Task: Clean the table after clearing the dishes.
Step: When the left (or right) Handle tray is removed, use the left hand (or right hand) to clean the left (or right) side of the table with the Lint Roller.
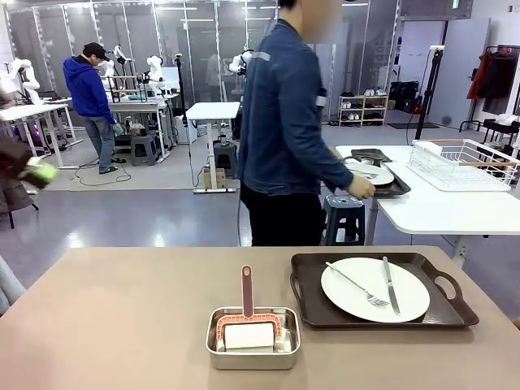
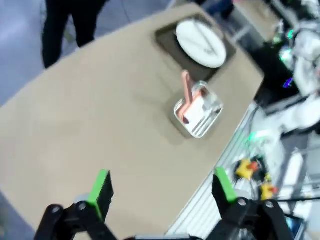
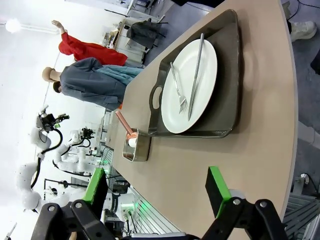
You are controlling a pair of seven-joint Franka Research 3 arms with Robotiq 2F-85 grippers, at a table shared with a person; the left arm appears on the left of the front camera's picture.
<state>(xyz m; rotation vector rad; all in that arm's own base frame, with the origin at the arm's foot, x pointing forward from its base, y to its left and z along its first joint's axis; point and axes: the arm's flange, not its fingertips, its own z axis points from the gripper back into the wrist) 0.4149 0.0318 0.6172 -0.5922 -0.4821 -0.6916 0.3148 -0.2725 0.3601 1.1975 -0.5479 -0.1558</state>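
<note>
My left gripper (image 2: pixel 161 176) hangs high over the table (image 2: pixel 100 125), fingers spread wide with nothing between them, and the pan (image 2: pixel 199 111) is well ahead of it. My right gripper (image 3: pixel 156 179) is equally wide apart and empty, also well short of the pan. The pan sits on the table near my edge with a pink-handled brush (image 1: pixel 247 294) in it. Just right of the pan, a tray (image 1: pixel 309 313) holds a plate (image 1: pixel 374 289) with a fork (image 1: pixel 356 283) and knife (image 1: pixel 391 286). Far behind the pan, a person (image 1: pixel 284 138) has a hand (image 1: pixel 362 188) at a second tray (image 1: pixel 398 187) with another plate (image 1: pixel 370 172), on a white table (image 1: pixel 439 207).
</note>
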